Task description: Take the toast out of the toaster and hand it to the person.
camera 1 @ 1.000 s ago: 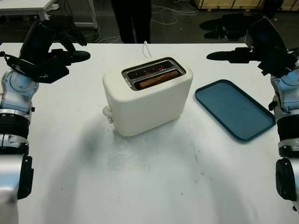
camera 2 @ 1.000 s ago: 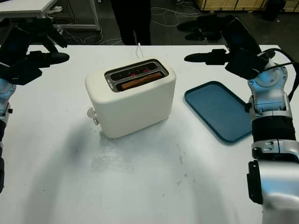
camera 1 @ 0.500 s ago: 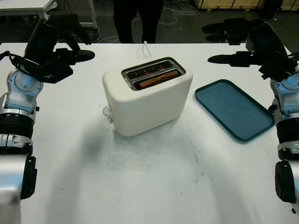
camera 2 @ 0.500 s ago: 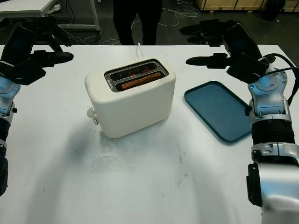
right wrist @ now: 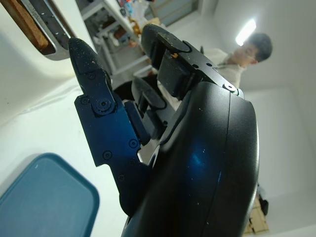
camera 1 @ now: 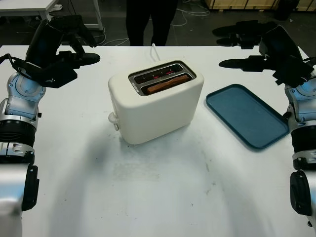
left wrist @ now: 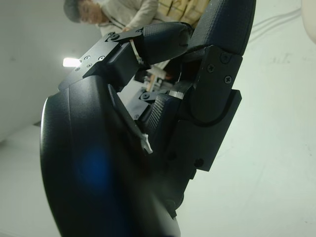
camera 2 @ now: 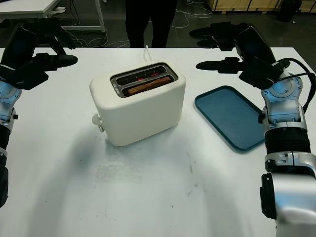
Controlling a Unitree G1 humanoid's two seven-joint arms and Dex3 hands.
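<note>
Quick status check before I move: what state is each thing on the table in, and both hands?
Toaster: upright on the table, red glow in the far slot.
Toast: still seated in the near slot.
Blue tray: flat on the table, nothing on it.
Left hand: nearly closed, raised to one side of the toaster.
Right hand: open, raised beyond the tray.
Person: standing at the table's far edge.
</note>
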